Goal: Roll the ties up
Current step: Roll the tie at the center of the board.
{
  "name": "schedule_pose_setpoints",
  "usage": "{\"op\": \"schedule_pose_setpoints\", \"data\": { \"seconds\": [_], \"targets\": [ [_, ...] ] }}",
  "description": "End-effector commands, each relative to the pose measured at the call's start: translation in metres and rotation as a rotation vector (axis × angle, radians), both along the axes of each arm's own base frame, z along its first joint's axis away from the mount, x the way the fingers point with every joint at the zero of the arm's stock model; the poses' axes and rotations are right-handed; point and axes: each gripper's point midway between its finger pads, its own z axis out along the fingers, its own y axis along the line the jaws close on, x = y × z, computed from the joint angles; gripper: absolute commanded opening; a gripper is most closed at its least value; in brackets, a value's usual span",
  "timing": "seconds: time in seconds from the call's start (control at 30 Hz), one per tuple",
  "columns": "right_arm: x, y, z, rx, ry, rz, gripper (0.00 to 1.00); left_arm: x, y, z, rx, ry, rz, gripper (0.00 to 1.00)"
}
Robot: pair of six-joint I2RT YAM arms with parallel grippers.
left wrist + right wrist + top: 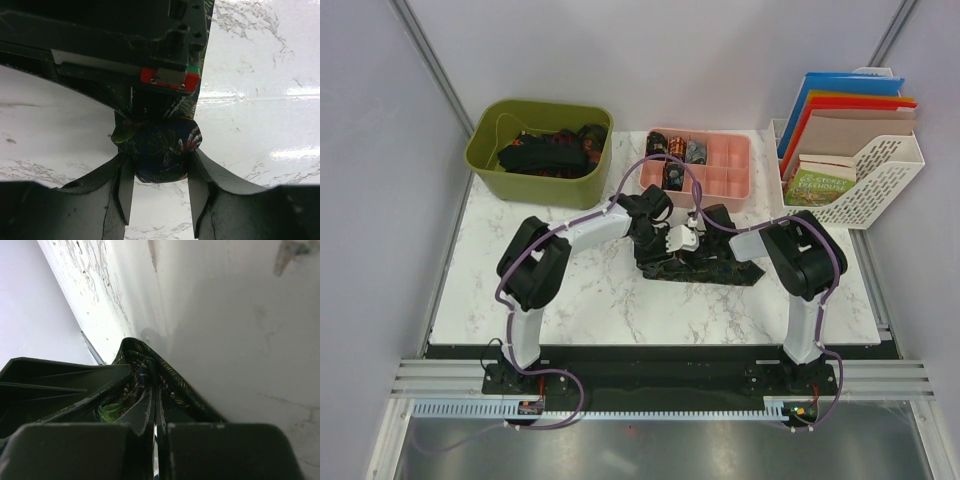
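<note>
Top external view showed one tie (715,268) lying across the middle of the marble table (570,300), running left to right, with both arms bent in over its left part. At the far left stood a green bin (485,160) holding more loose ties (545,152). At the far middle, a pink compartment tray (732,185) held a few rolled ties (672,150) in its left compartments.

Left wrist view showed the left gripper (160,195) partly open, no wider than what it held. Its fingers (125,187) touched either side of a small tight roll formed at the tie's end, so it had that roll in its grasp just above the table.

Right wrist view showed the right gripper (156,412) fully closed, with a fold of the tie's patterned fabric pinched between its fingers. How much cloth it held could not be told, since the fingers hid the rest.

The step in hand appeared to be the rolling itself. A roll had been started at one end, while most of the tie's length lay flat toward the right.

The next move would likely call for the left gripper to turn the roll further along the strip. The right gripper would need to keep the fabric straight and lightly taut, so that the layers stack evenly. Any regrasp would need care, since a loosened hold could let the roll spring open.
</note>
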Motion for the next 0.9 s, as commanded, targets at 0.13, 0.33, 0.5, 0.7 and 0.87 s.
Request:
{"op": "schedule_pose_setpoints", "data": {
  "seconds": [0.13, 0.33, 0.5, 0.7, 0.87],
  "targets": [
    [0.001, 0.004, 0.005, 0.003, -0.026, -0.005, 0.04, -0.027, 0.004, -0.067, 0.169, 0.107, -0.021, 0.37],
    [0.005, 0.000, 0.028, 0.031, -0.055, 0.014, 0.17, -0.037, 0.023, -0.078, 0.237, 0.133, -0.049, 0.34],
    [0.003, -0.008, 0.039, 0.035, -0.050, 0.009, 0.22, -0.036, 0.026, -0.080, 0.241, 0.138, -0.055, 0.33],
    [0.003, -0.015, 0.049, 0.046, -0.054, 0.009, 0.30, -0.034, 0.026, -0.079, 0.244, 0.141, -0.067, 0.32],
    [-0.001, -0.022, 0.053, 0.046, -0.057, 0.011, 0.38, -0.036, 0.027, -0.079, 0.245, 0.150, -0.092, 0.32]
  ]
}}
